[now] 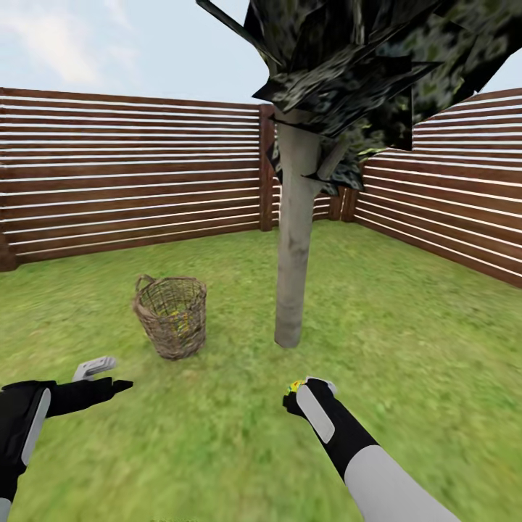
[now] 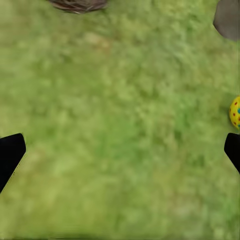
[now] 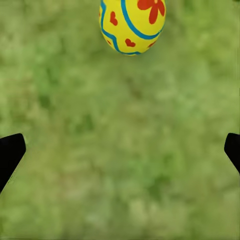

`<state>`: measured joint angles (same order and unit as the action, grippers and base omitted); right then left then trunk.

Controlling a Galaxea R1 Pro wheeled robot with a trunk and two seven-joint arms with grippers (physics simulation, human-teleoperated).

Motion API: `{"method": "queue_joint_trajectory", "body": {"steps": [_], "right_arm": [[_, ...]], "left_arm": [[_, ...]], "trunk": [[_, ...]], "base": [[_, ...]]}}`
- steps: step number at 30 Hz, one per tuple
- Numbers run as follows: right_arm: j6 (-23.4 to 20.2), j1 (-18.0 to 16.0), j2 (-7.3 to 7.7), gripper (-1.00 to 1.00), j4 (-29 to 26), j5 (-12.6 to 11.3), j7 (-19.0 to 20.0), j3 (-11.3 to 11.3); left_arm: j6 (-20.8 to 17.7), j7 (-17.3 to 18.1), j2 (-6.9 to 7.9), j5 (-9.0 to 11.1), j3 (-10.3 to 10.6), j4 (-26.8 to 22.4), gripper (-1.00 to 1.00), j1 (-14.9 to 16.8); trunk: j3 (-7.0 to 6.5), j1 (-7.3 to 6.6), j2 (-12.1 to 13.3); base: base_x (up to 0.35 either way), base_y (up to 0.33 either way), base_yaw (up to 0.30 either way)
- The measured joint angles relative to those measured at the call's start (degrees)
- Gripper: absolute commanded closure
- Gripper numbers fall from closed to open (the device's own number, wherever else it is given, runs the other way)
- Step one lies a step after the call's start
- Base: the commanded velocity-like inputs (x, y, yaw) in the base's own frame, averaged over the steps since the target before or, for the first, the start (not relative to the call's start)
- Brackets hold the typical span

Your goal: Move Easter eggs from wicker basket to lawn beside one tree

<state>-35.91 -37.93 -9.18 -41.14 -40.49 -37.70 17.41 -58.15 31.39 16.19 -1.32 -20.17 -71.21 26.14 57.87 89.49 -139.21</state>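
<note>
**Egg on grass by the tree**

One Easter egg (image 3: pixel 132 25), yellow w/ blue bands & red marks, lies on the lawn (image 1: pixel 406 348) near the tree (image 1: pixel 296 239), just ahead of the right gripper (image 1: pixel 310 384). Its fingers are spread wide, holding nothing. Wicker basket (image 1: pixel 171 316) stands upright beside the tree, yellow glimpsed thru the weave. Left gripper (image 1: pixel 98 375) hovers nearer the basket, fingers wide apart & empty. Fence (image 1: pixel 130 170) behind the tree.

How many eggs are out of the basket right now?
1. The Easter egg lies on the lawn at the right tool's tip, near the tree. Yellow shows through the wicker basket; more may hide inside.
</note>
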Motion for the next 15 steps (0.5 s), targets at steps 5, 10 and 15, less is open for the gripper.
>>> {"method": "queue_joint_trajectory", "body": {"steps": [5, 10, 15], "right_arm": [[0.3, 0.0, 0.00, -1.00, 0.0, 0.0, 0.0, 0.0], [0.4, 0.0, -0.02, -1.00, 0.0, 0.0, 0.1, 0.1], [1.4, 0.0, -0.03, -1.00, 0.0, 0.0, 0.1, 0.2]], "left_arm": [[-0.1, 0.1, 0.06, -0.1, 0.1, -0.1, -1.00, 0.0], [-0.2, 0.1, 0.17, -0.1, 0.0, -0.1, -1.00, 0.1], [-0.2, 0.1, 0.17, -0.1, 0.1, -0.1, -1.00, 0.1]], "trunk": [[-0.90, -1.09, 2.0], [-1.80, -2.20, 4.0], [-2.70, -3.30, 6.0]], "base": [[-0.028, 0.000, 0.284], [-0.010, 0.000, 0.243], [-0.001, 0.000, 0.050]]}}
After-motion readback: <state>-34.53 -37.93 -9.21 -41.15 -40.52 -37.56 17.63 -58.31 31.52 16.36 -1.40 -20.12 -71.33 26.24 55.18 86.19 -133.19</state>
